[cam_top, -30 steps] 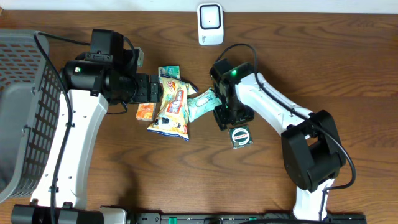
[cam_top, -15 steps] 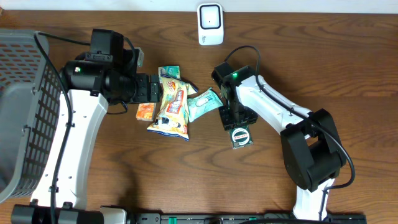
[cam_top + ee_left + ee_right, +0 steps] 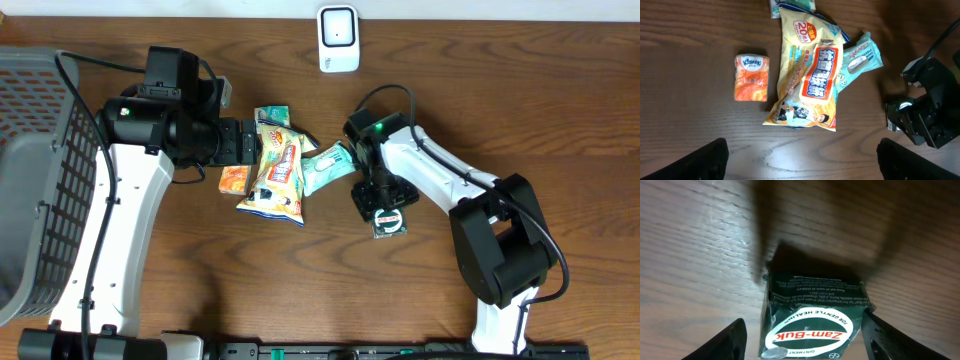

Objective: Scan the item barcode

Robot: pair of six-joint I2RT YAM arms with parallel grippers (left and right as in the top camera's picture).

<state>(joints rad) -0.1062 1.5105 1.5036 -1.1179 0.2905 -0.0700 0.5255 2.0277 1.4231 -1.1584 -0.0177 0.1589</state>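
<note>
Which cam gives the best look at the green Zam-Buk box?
Right wrist: the Zam-Buk box fills the frame, label readable. Overhead shows it small, partly under the right gripper. Left wrist barely catches it.

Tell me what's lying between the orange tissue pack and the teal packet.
The yellow snack bag lies between the orange tissue pack and the teal packet; the left wrist view shows it best.

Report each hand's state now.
Left hand: open, empty.
Right hand: open, straddling the Zam-Buk box, not gripping it.
</note>
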